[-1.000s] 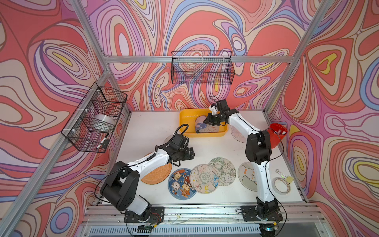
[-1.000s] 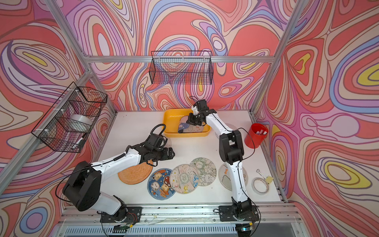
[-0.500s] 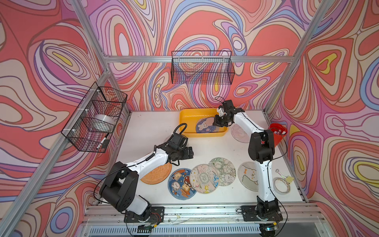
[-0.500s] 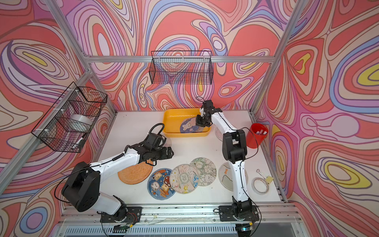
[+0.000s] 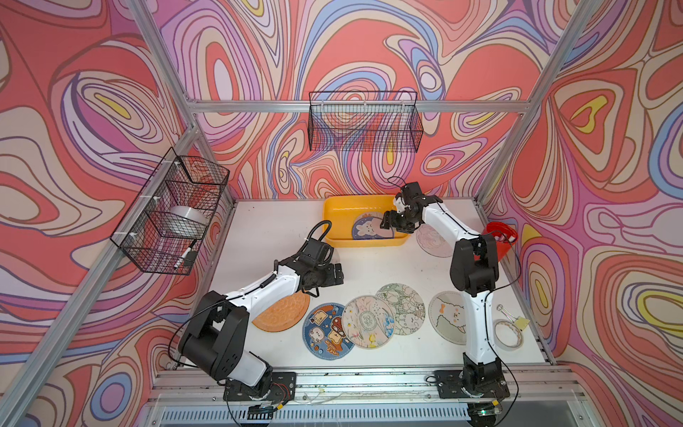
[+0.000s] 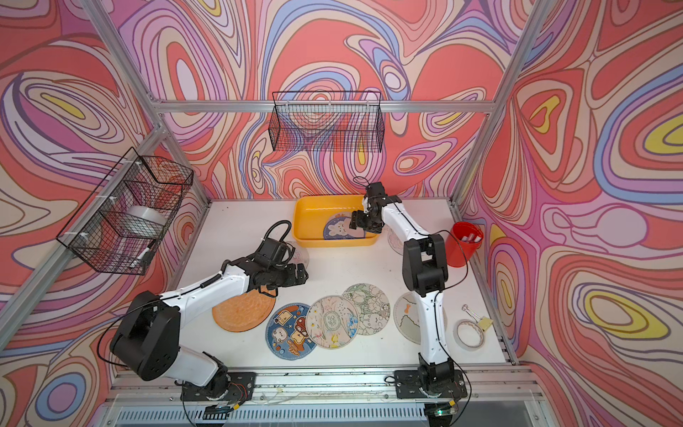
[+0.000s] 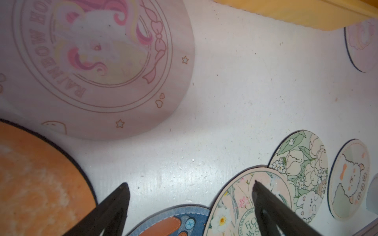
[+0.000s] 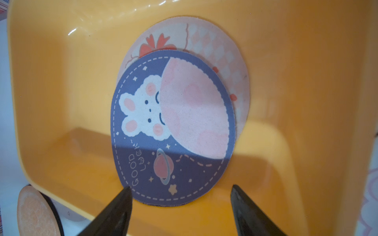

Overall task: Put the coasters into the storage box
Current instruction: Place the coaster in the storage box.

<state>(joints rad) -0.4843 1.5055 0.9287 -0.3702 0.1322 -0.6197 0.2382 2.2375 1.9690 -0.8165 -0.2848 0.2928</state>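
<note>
Five coasters (image 5: 367,321) in a front row on the desk (image 5: 369,266), three overlapping. Left fingers (image 7: 114,208) apart, empty, just behind the row. Far back, storage box (image 5: 334,210) holds two stacked coasters; right fingers (image 8: 114,214) apart above them, gripping nothing.

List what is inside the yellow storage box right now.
In the storage box lie two coasters: a dark blue bunny coaster rests on a pale pink checked coaster, covering most of it. Anything beneath them is hidden.
</note>
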